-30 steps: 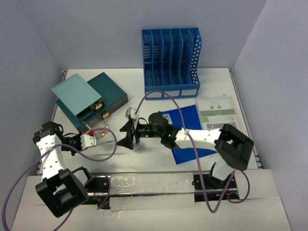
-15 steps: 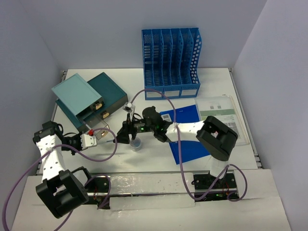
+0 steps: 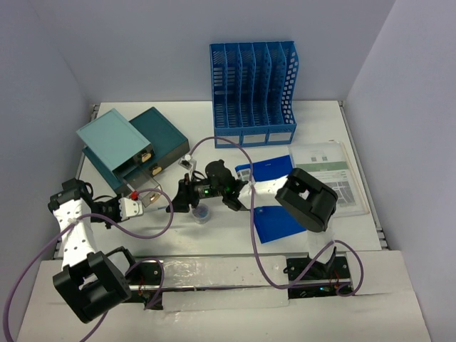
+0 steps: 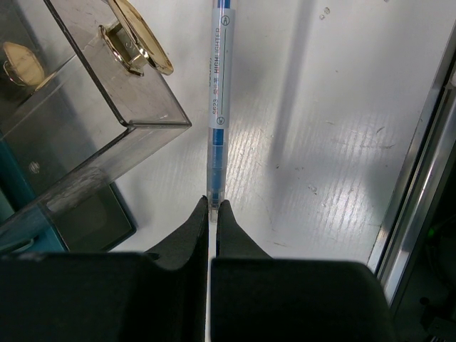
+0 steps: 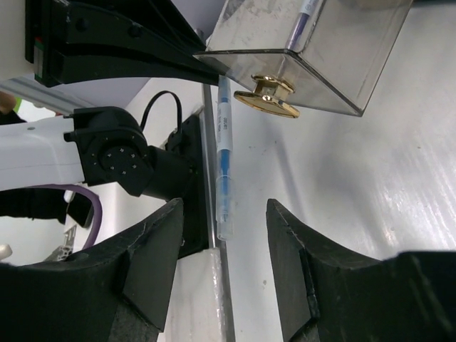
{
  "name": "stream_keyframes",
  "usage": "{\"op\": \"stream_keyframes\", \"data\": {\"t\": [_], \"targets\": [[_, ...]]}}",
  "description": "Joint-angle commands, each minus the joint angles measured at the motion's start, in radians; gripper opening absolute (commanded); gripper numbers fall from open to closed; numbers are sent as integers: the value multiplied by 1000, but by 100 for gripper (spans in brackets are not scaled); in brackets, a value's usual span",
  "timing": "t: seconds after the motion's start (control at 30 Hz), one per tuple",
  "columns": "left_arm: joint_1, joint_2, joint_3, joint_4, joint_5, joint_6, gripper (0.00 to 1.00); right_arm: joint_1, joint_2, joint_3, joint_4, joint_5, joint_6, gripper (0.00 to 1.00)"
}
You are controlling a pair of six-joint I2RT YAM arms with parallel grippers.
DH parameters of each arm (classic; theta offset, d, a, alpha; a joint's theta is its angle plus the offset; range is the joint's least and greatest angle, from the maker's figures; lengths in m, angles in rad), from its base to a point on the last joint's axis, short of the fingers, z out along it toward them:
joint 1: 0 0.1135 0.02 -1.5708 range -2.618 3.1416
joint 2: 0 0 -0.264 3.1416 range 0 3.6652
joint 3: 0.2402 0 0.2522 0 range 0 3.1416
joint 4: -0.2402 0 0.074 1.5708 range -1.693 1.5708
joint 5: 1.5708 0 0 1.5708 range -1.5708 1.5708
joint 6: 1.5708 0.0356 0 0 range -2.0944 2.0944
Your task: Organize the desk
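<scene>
The left hand is clenched on one end of a blue pen, which runs just beside a clear drawer (gold knob on its front). The right hand is half open, facing the pen's free end. The white worktop lies beneath both, between lavender walls.

Black-and-white arms, purple cables
</scene>
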Motion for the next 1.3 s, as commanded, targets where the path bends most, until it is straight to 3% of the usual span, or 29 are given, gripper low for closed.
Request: {"op": "stream_keyframes", "data": {"t": [0.0,0.6,0.87,1.1,1.27], "targets": [[-7,-6,34,-59,45,158,0,-3,15,41,79,-22,25,54],[-7,-4,34,-57,41,153,0,-1,33,62,69,-48,22,48],[-6,2,33,-54,47,150,0,19,46,99,-24,-48,-32,45],[-7,2,31,-45,44,138,0,22,51,138,-77,-52,-50,15],[-7,3,34,-48,47,141,0,20,49,142,-101,-49,-61,15]]}}
